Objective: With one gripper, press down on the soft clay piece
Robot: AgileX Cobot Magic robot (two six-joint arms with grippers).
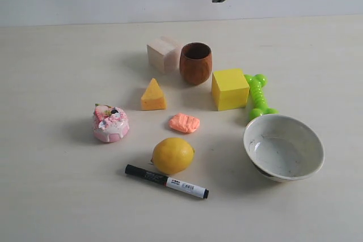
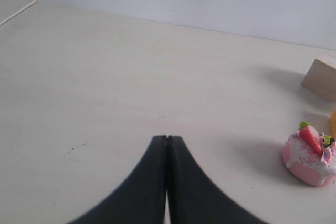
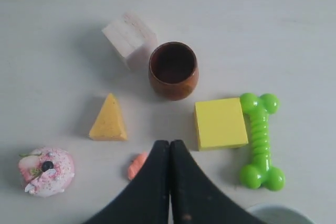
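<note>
Two pincers show, and each has its fingers pressed together tip to tip, with nothing between them. That suits the job, I judge: a closed tip makes one blunt point for pushing into something soft. The soft clay piece [image 1: 184, 123] lies flat near the middle of the table [image 1: 51, 196]. It sits between the cheese wedge [image 1: 153, 95] toward the far edge and the lemon [image 1: 173, 155] toward the near edge, touching neither. The bare table around it leaves room to come straight down. The right pincer [image 3: 169, 148] hangs high above the table. In its wrist view the clay peeks out just beside one finger, so it looks nearly lined up and the likelier one to press. The left pincer [image 2: 167, 145] sits over bare table toward the left edge, near the cake toy [image 2: 310, 156] and well apart from the clay.
</note>
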